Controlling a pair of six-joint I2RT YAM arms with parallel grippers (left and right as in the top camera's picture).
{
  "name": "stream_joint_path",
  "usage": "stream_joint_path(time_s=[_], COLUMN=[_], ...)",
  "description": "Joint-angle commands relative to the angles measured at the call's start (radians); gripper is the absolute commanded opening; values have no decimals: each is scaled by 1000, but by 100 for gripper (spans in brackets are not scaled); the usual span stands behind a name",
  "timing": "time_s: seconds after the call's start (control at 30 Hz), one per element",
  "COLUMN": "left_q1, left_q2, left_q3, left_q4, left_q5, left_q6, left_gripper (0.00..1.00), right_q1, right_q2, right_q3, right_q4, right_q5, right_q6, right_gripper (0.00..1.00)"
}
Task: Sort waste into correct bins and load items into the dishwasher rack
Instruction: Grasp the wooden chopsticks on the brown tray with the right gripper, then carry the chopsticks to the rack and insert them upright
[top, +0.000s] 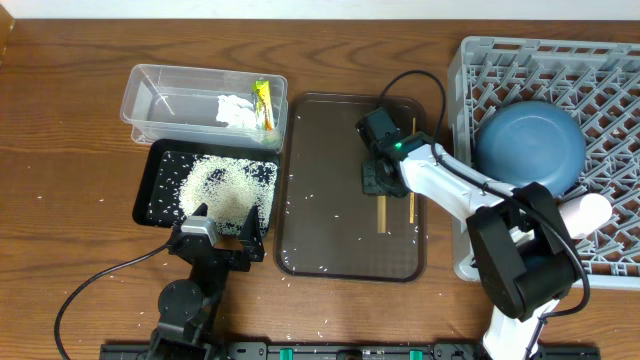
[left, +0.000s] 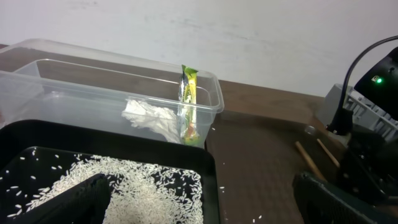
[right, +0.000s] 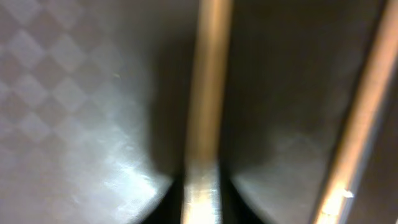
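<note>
A pair of wooden chopsticks lies on the brown serving tray (top: 330, 150). My right gripper (top: 380, 180) is down on the tray and shut on one chopstick (top: 381, 215), which runs up between the fingertips (right: 202, 211) in the right wrist view (right: 208, 93). The other chopstick (top: 411, 205) lies just to the right (right: 360, 124). My left gripper (top: 222, 238) is open and empty at the near edge of the black tray (top: 150, 185), over the rice pile (top: 225, 185), which also shows in the left wrist view (left: 137, 186). The grey dishwasher rack (top: 500, 70) holds the blue plate (top: 530, 145).
The clear tub (top: 150, 90) behind the black tray holds the white tissue (top: 238, 110) and the yellow-green wrapper (top: 264, 103). A white cup (top: 585, 210) lies in the rack by the right arm. Loose rice grains dot the brown tray and the table.
</note>
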Motion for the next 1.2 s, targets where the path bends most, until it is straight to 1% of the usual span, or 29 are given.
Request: stream_joint_path(time_s=[0.0,0.13,0.27,0.37,0.43,0.47,0.6,0.83,0.97,1.07,1.17], left_q1=[3,3,3,3,3,3,3,3,3,3,3], left_q2=[-7,-7,-7,-7,-7,-7,-7,-7,-7,-7,-7], left_q3=[-30,-30,-30,-30,-30,-30,-30,-30,-30,-30,-30], left_q4=[-19,-19,-19,-19,-19,-19,-19,-19,-19,-19,-19], left_q5=[-5,-5,-5,-5,-6,-5,-6,-5,-5,-5,-5], left_q6=[14,14,14,14,14,14,14,14,14,14,14], left_gripper=[96,96,96,97,96,96,96,96,96,96,96], right_q1=[-5,-23,-76,-125,-159,-173,-257,-391,-425,-427,-425], right_q2=[-3,-102,-263,-367,-413,-423,-430,-411,-406,-380,-339], right_q3=[-3,-3,-3,-3,-3,-3,-3,-3,-3,-3,-3], right_q4=[-9,-30,-56,-56,-61,-67,-100,-15,26,25,11], right_q5=[-18,-13,11,12,18,26,107,95,72,60,99], right_q6=[25,24,20,-64,-155,-178,-204,-351,-425,-481,-489], right_gripper=[1,1,1,1,1,1,1,1,1,1,2])
